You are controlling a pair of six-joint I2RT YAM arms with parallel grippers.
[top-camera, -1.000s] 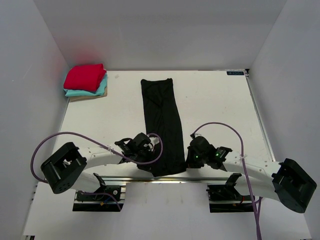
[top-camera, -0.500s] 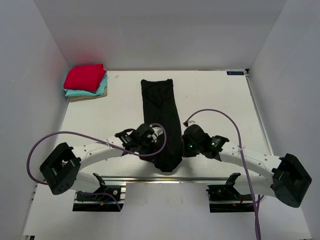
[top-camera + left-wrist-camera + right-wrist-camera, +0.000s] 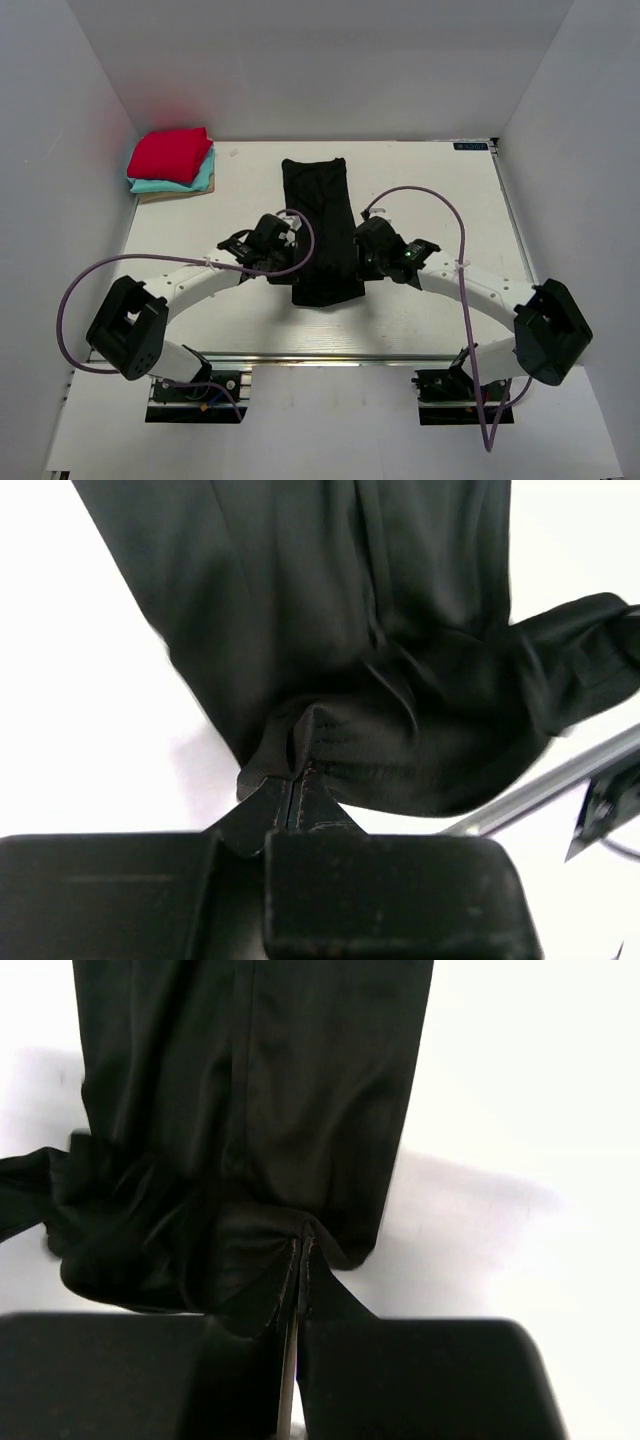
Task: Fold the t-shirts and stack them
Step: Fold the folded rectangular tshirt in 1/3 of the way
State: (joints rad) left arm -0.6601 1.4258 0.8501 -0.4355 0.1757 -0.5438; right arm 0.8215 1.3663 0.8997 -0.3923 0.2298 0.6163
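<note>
Grips near hem of the black t-shirt in left claw and right claw, both clamped on cloth above the bench centre. Locates the stack of folded t-shirts at far-left corner.

We find the long black cloth t-shirt lying lengthwise down the middle of the flat white bench, its near end folded up over the rest. Our left pincer pinches that end at the shirt's left edge, our right pincer at its right edge. Well apart, in the far left corner, the folded red cloth t-shirt lies on the folded teal cloth t-shirt, which lies on the folded tan cloth t-shirt.
</note>
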